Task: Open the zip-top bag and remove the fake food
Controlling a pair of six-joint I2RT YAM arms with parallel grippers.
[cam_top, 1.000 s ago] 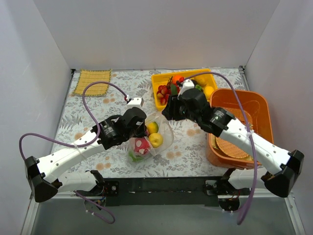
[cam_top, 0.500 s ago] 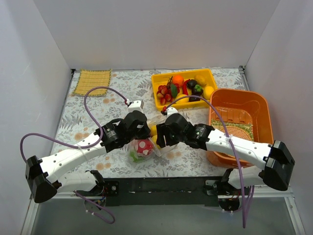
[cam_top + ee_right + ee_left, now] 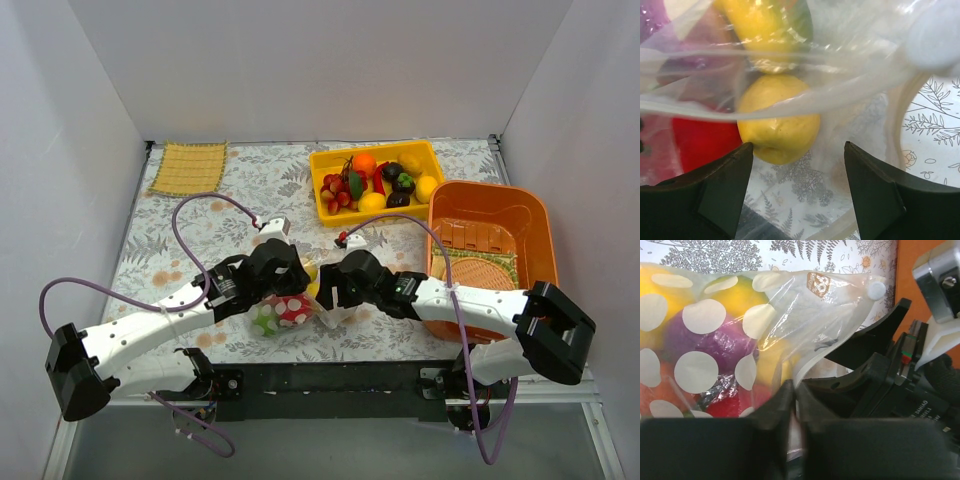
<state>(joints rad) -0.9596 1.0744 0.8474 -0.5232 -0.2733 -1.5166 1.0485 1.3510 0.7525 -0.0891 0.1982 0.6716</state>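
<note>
Left wrist view: the left gripper (image 3: pixel 794 388) was found closed, its fingers pressed together on what appeared to be a fold of the zip-top bag (image 3: pixel 790 305), though the contact was blurred. The bag was spread ahead and to the left of those fingers, with purple fake food (image 3: pixel 715 342) inside. The right gripper (image 3: pixel 797 146) was found spread wide, nothing clamped. Bag film was stretched ahead of it, a yellow fruit (image 3: pixel 777 125) was seen between its fingers, and a red piece (image 3: pixel 702 142) was noted beside the left finger.
</note>
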